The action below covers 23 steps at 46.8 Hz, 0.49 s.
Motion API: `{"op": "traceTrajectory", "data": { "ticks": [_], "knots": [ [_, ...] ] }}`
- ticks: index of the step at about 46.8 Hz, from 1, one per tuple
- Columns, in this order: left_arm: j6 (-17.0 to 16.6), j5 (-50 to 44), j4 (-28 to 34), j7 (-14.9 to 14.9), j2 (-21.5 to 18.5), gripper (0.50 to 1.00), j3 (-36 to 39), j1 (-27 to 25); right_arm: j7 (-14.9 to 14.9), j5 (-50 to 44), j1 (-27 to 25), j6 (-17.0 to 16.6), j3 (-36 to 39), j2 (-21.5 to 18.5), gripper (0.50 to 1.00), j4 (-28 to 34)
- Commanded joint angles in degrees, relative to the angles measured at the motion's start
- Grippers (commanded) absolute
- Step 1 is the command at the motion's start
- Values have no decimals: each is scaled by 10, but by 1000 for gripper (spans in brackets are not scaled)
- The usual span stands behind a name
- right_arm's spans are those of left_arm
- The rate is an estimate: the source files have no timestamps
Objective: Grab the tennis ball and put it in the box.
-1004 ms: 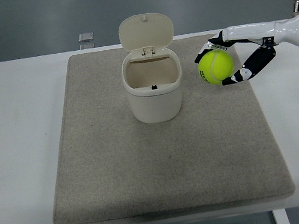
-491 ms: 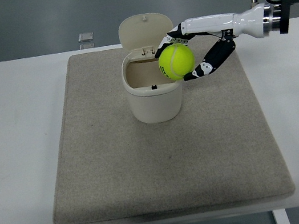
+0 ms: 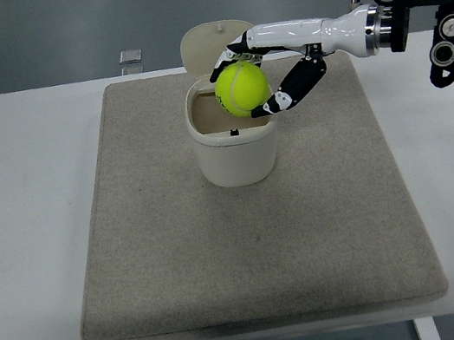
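Tennis ball [image 3: 242, 90] pinched in my right hand [image 3: 267, 70], fingers curled round it, upper centre of frame, over open box [image 3: 234, 138] on grey mat [image 3: 252, 245].

The right arm [image 3: 377, 24] enters from the picture's right edge and stretches leftward across the upper part of the view, its black wrist housing near the edge, then a silver collar, then a white forearm shell tapering toward the hand; the right hand [image 3: 267, 70] is held roughly level, palm turned downward and toward the camera, its fingers [image 3: 232, 50] curled over the top of what it grips while the black-and-white thumb [image 3: 292, 90] closes in from beneath on the near side. No left arm shows.
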State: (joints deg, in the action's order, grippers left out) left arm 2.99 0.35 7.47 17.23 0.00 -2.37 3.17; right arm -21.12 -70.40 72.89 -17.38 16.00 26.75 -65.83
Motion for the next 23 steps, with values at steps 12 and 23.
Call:
{"op": "traceTrajectory", "data": {
  "ticks": [12,23],
  "knots": [
    [0,0,0,0,0,990,0,0,1,-1,-4,13,-2,-1,697,0],
    [0,0,0,0,0,992,0,0,1,-3,-5,14,-6,-1,754,0]
  ]
}}
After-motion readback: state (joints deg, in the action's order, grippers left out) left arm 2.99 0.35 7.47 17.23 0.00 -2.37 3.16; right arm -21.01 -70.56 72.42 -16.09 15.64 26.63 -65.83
